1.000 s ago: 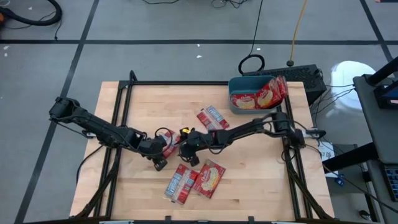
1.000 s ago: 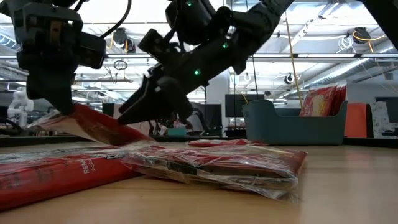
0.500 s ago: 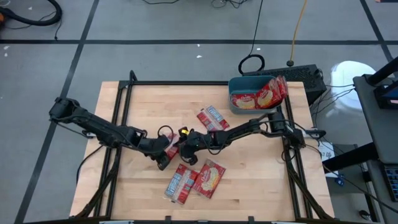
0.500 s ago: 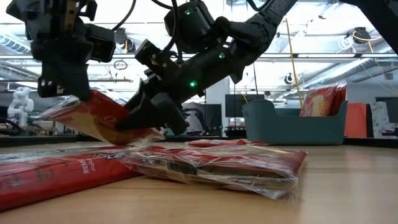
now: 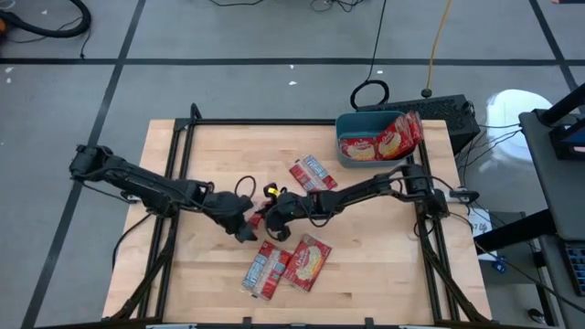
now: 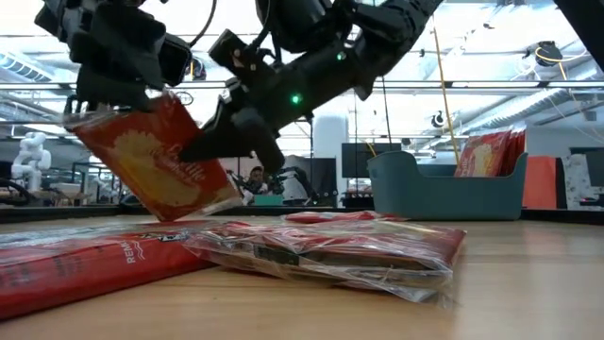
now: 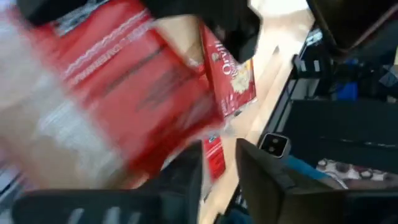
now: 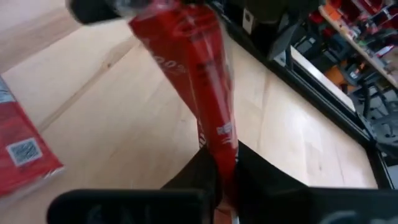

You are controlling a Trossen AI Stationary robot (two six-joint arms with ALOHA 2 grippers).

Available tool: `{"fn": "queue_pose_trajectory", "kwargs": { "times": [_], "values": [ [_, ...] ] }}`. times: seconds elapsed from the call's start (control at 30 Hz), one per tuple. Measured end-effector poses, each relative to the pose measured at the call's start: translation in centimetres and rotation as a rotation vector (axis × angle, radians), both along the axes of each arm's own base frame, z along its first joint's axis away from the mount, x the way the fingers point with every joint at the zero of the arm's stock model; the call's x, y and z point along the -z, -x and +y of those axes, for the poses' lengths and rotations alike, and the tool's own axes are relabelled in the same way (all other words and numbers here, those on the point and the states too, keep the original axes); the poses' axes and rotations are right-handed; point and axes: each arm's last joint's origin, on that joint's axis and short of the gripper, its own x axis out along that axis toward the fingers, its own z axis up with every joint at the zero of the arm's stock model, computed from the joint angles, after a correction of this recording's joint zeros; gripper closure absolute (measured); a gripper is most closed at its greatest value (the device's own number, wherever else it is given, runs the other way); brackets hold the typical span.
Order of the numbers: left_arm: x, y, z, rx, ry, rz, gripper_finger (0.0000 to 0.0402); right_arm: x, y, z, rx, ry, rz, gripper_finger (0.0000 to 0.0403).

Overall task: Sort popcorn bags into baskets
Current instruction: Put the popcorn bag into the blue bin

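Near the table's front edge, two popcorn bags are lying flat. At mid-table, your right gripper is pinching a lifted bag by its edge; the left gripper looks partly released. It seems light, crinkly, slippery. The teal basket is sitting at the far right corner.

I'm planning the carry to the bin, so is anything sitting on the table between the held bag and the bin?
One loose bag lies roughly on that line. The held bag, pinched by the right gripper, is off the table, so it should pass over it to the bin.
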Motion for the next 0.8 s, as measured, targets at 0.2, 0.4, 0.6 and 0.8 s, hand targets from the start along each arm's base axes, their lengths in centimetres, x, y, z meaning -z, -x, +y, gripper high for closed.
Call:
{"fn": "queue_pose_trajectory", "kwargs": {
  "times": [0.2, 0.4, 0.6, 0.8],
  "values": [
    [-3.0, 1.1, 0.9, -0.087, -0.009, -0.106, 0.0227, -1.6, 0.5, -0.1, 0.027, -0.051, 0.01, 0.0385],
    [-8.3, 3.2, 2.2, -0.214, -0.277, -0.286, 0.0209, -4.1, 1.7, -0.3, 0.154, -0.28, 0.036, 0.0385],
    [-11.1, 5.9, 3.5, -0.289, -0.579, -0.321, 0.0208, -7.8, 3.1, -0.7, 0.289, -0.554, -0.001, 0.0385],
    [-11.5, 7.5, 4.5, -0.35, -0.665, -0.29, 0.0208, -11.0, 5.2, -1.0, 0.428, -0.805, 0.014, 0.0385]
  ]
}}
